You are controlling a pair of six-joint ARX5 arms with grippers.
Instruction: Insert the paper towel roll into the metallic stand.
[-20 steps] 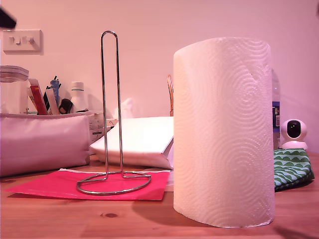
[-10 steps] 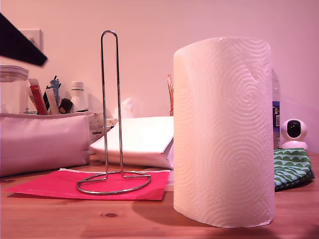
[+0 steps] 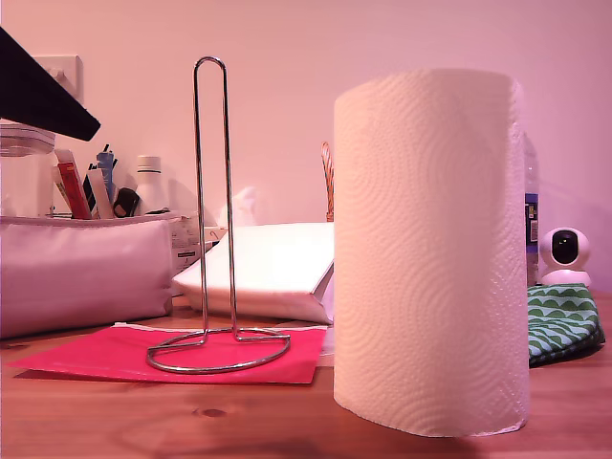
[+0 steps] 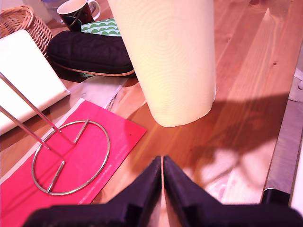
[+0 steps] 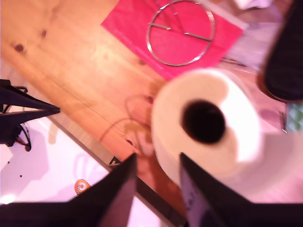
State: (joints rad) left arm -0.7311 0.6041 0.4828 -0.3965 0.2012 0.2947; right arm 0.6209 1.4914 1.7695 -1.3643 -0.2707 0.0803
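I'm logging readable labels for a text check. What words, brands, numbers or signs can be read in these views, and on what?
None can be read.
Water bottle behind the paper towel roll: a blue label, print too small to read.
Tubes in the container at the exterior view's left: red packaging, print blurred.
Orange round sticker in the second wrist view: a mark on it, too blurred to read.

The paper towel roll (image 3: 430, 253) stands upright on the wooden worktop (image 3: 239, 416), a fat white cylinder embossed with swirl circles, its dark hollow core (image 5: 203, 122) open at the top. The metallic stand (image 3: 214, 215), a thin chrome hairpin loop rising from a round wire ring, stands near it toward the exterior view's left, apart and bare.
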